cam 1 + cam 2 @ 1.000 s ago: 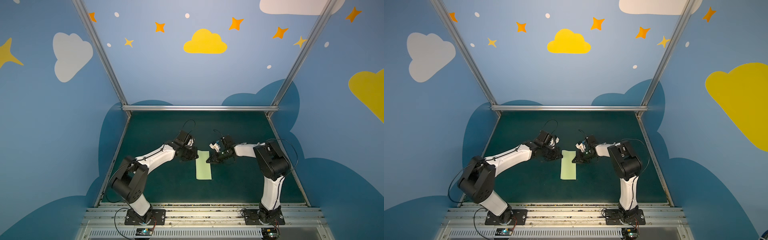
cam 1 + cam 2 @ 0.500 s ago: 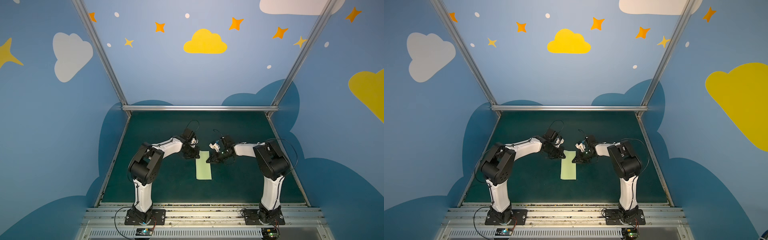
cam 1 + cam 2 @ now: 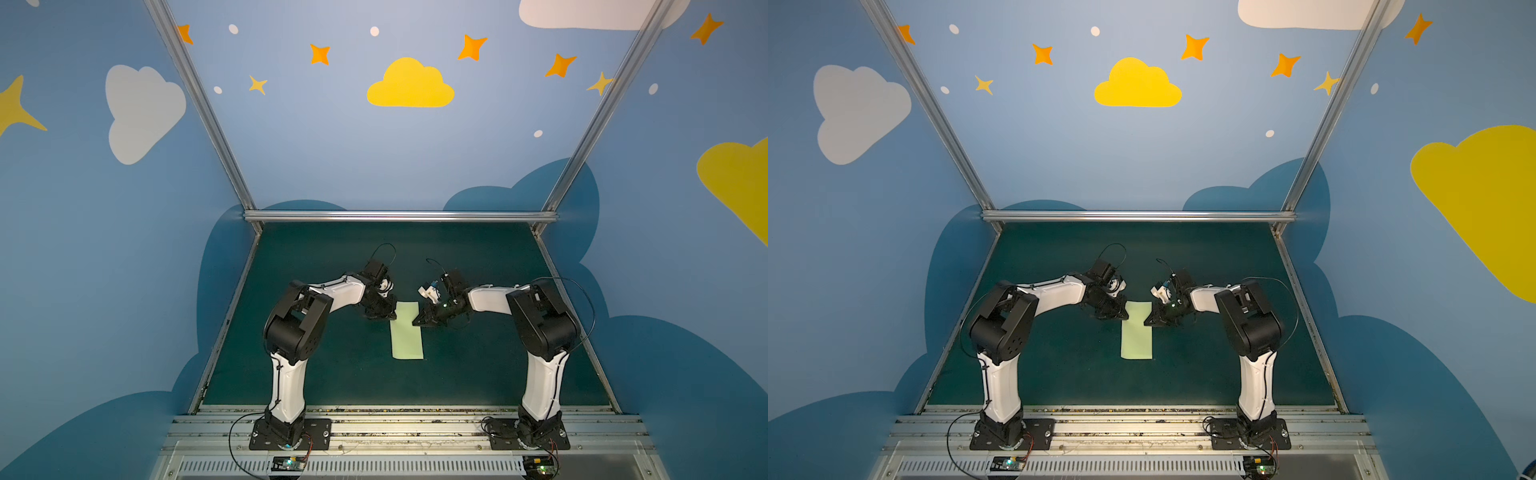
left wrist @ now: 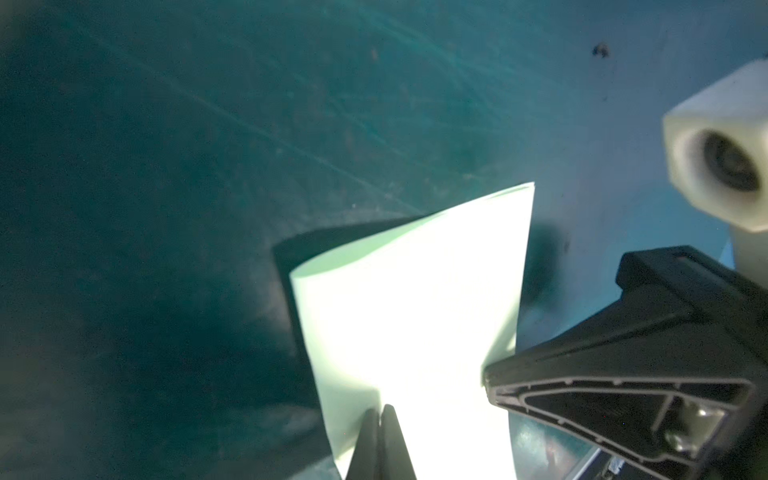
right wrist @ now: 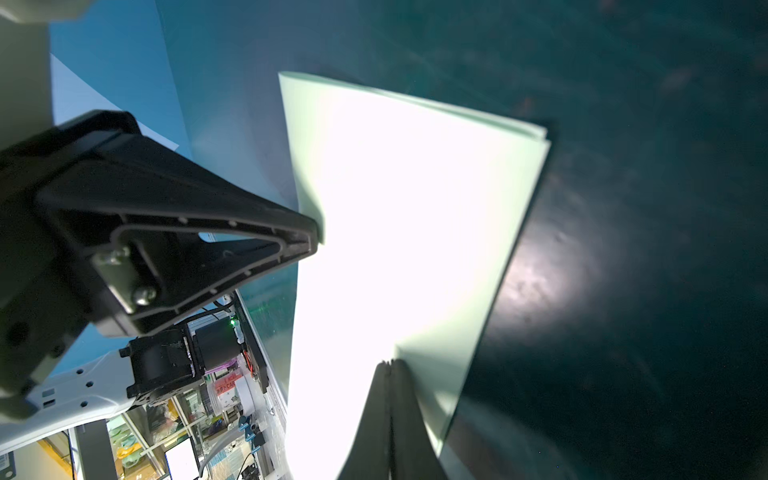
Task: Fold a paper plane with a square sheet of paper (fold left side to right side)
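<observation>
Claws on both arms are clenched tight. The left claw (image 3: 392, 318) touches the left edge of the square sheet of paper (image 3: 407, 334) near its far end, and the right claw (image 3: 415, 322) touches the right edge opposite. The sheet lies doubled into a narrow strip on the green surface (image 3: 332, 374), between the arms.

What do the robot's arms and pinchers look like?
The left arm and right arm wear smooth white shells with chunky black joints and black bases. Thin black cables loop off them. The left gripper and right gripper are black, pointed, ribbed triangles.
</observation>
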Controlling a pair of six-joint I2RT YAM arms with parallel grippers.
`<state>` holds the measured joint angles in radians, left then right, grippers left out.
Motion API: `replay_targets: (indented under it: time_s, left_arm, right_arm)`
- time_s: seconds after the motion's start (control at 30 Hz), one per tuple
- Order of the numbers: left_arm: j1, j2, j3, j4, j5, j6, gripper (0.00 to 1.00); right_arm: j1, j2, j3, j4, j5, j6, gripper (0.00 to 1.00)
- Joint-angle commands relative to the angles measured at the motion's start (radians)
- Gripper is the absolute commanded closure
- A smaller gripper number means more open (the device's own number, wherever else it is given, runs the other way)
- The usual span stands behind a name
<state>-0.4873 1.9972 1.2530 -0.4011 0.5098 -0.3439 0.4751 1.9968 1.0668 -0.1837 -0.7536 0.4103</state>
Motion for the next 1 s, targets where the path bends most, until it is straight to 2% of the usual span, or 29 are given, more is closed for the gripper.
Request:
replay_targets:
  time_s: [0.0, 0.23, 0.57, 0.7, 0.97]
  left_arm:
    - [0.003, 0.035, -0.003, -0.016, -0.029, 0.012, 0.96]
    - [0.003, 0.034, -0.018, -0.008, -0.031, 0.002, 0.96]
    - [0.0, 0.027, -0.038, -0.008, -0.037, 0.006, 0.96]
    - [0.0, 0.025, -0.043, -0.004, -0.037, 0.004, 0.96]
    - [0.0, 0.027, -0.041, -0.002, -0.028, -0.002, 0.96]
  right_arm:
    - [-0.019, 0.083, -0.039, -0.093, 0.254, -0.01, 1.0]
    - [-0.018, 0.047, 0.003, -0.124, 0.218, -0.005, 1.0]
    - [0.025, -0.136, 0.063, -0.156, 0.168, 0.062, 1.0]
    - [0.082, -0.176, 0.043, -0.118, 0.178, 0.129, 1.0]
    - [0.212, -0.154, -0.017, 0.116, 0.191, 0.342, 1.0]
